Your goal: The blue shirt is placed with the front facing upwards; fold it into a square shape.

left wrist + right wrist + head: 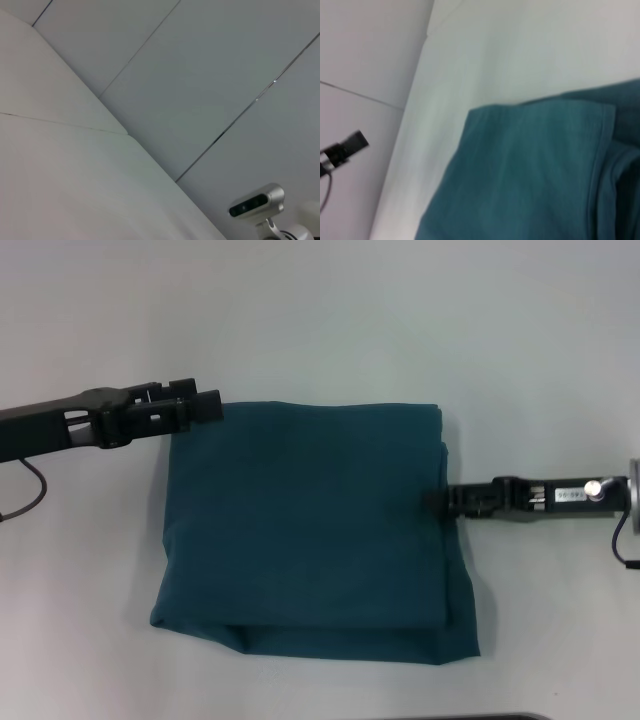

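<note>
The blue shirt point(305, 525) lies on the table folded into a rough square, plain teal side up, with lower layers showing along its near and right edges. No print is visible. My left gripper point(200, 400) hovers at the shirt's far left corner, open and holding nothing. My right gripper point(445, 500) points at the middle of the shirt's right edge, its tip meeting the cloth. The right wrist view shows the folded shirt point(530, 175) with its hemmed edge, and the left gripper point(345, 147) far off.
A white table point(320, 310) surrounds the shirt on all sides. A dark strip point(500, 716) runs along the near edge. The left wrist view faces pale wall panels and a mounted camera point(255, 202).
</note>
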Tool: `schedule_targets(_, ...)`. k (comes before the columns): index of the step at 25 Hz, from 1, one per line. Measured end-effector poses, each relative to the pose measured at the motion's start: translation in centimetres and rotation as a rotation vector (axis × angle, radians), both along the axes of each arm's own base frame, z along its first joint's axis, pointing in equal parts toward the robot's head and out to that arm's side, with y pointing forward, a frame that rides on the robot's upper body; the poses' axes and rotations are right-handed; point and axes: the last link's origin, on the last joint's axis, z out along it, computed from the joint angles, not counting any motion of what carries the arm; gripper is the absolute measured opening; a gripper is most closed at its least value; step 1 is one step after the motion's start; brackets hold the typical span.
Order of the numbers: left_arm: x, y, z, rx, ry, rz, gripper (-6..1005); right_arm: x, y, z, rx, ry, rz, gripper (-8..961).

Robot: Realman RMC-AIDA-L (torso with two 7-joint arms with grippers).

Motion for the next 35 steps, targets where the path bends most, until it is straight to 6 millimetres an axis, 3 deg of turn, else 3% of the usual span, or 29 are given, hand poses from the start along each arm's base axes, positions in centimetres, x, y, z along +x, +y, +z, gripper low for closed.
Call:
schedule_targets(7, 0.0, 0.0, 0.0, -0.004, -0.002, -0.008, 934, -0.4, 1.1, 3.7, 0.129, 0.098, 0.030, 606)
schedule_targets(11, 0.2, 0.1, 0.1, 0.001, -0.003, -0.016, 934, -0.7, 2.1, 4.9, 0.171, 0.098, 0.041, 606)
schedule_targets(14, 0.3, 0.1, 0.1, 0.003, -0.005, -0.018, 935, -1.2, 2.8, 4.5, 0.180, 0.087, 0.050, 606)
schedule_targets(21, 0.2, 0.2, 0.0, 0.006, -0.002, -0.015, 934, -2.7, 3.6, 1.3, 0.130, 0.040, 0.084, 607)
schedule_targets(26, 0.1, 0.2, 0.0, 0.007, 0.005, -0.017, 934, -2.1, 3.5, -0.1, 0.110, -0.020, 0.057, 607)
schedule_targets(35, -0.8, -0.4, 0.0, 0.003, 0.023, 0.001, 935, -1.6, 3.6, -0.1, 0.117, -0.042, 0.047, 606)
